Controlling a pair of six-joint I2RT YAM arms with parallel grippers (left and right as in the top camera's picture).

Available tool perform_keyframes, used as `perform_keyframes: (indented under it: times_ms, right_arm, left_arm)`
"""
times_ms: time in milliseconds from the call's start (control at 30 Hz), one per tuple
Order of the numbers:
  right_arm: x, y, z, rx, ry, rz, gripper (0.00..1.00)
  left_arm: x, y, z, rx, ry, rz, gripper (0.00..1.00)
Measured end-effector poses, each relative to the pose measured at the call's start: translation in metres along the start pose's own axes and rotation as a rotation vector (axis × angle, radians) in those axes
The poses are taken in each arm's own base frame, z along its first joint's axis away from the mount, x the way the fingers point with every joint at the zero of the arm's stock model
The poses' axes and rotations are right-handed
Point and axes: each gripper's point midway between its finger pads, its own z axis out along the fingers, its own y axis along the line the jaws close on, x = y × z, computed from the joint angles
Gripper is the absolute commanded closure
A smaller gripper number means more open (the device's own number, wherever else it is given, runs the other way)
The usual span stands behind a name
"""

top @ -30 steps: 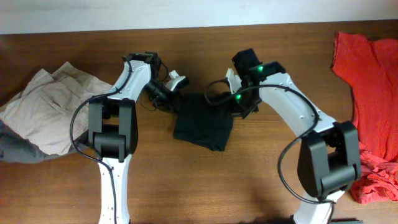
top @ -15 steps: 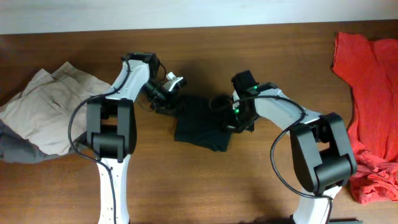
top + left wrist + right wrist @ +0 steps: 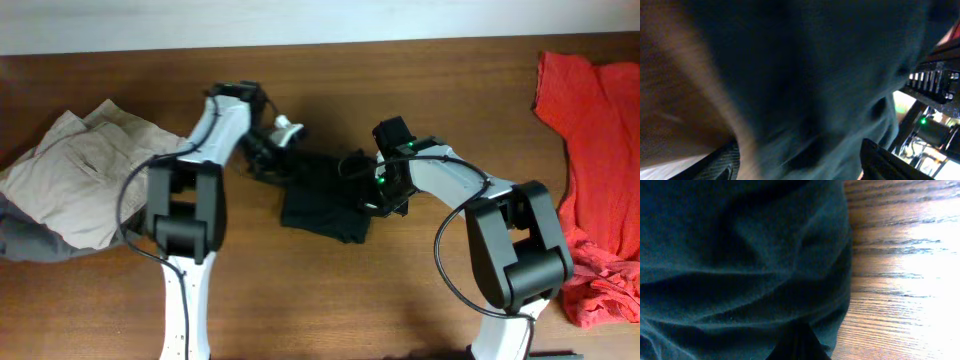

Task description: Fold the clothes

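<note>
Where the overhead view looks down on the brown wooden desk (image 3: 320, 300), the black T-shirt (image 3: 322, 200) lies crumpled in a rough square near the middle, between the two arms. The left pincer (image 3: 271, 158) reaches in at the shirt's far left corner, and the right pincer (image 3: 381, 196) presses at its right edge; from up here I cannot tell how either set of jaws stands. A heap of beige trousers (image 3: 85, 170) sits at the far left over a bit of grey cloth (image 3: 25, 243), and red garments (image 3: 595, 130) sprawl along the right edge, both well apart from the shirt. From the left wrist, everything is smeared with blur: dark cloth fills most of the picture, with a strip of desk at the left, and the two fingers (image 3: 722, 161) stand wide apart at the bottom corners with nothing clamped between them. The right arm (image 3: 935, 85), a green light on it, shows at the right. From the right wrist, the shirt's rumpled folds cover the left two thirds, the wood grain bright to the right, and the jaws sit together as one dark wedge at the bottom, touching the cloth; I cannot tell whether a fold is pinched.
</note>
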Motion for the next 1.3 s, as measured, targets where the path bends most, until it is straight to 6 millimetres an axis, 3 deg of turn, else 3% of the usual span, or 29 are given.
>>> perform_keyframes:
  times_ms: [67, 133, 367, 433, 567, 833, 900, 1100, 1200, 1300]
  right_arm:
    - [0.000, 0.000, 0.000, 0.000, 0.000, 0.000, 0.96]
    - [0.000, 0.000, 0.000, 0.000, 0.000, 0.000, 0.96]
    - [0.000, 0.000, 0.000, 0.001, 0.002, 0.003, 0.96]
    - [0.000, 0.000, 0.000, 0.001, 0.002, 0.004, 0.96]
    - [0.001, 0.000, 0.000, -0.001, 0.002, -0.002, 0.96]
    - [0.000, -0.003, -0.007, -0.006, -0.002, -0.126, 0.96]
    - [-0.006, -0.004, -0.024, -0.019, -0.044, -0.155, 0.96]
    - [-0.020, 0.017, -0.119, -0.087, -0.308, -0.259, 0.96]
    - [-0.015, 0.027, -0.150, -0.108, -0.389, -0.297, 0.96]
    - [-0.011, 0.027, -0.155, -0.106, -0.396, -0.301, 0.96]
  left_arm:
    - [0.001, -0.013, 0.011, -0.004, 0.026, 0.029, 0.24]
    - [0.002, -0.022, 0.018, -0.006, 0.044, 0.048, 0.32]
    - [0.006, -0.024, 0.032, -0.046, 0.086, 0.053, 0.79]
    - [0.007, -0.020, 0.034, -0.045, 0.089, 0.045, 0.88]
    - [0.007, -0.016, 0.031, -0.035, 0.081, 0.023, 0.99]
    - [0.010, -0.003, 0.014, 0.009, 0.057, -0.046, 0.99]
    - [0.009, 0.005, 0.006, 0.024, 0.034, -0.071, 0.99]
    - [0.002, 0.030, -0.038, 0.000, -0.089, -0.109, 0.99]
    - [-0.004, 0.029, -0.082, -0.064, -0.200, -0.096, 0.99]
    - [-0.008, 0.017, -0.135, -0.125, -0.339, -0.065, 1.00]
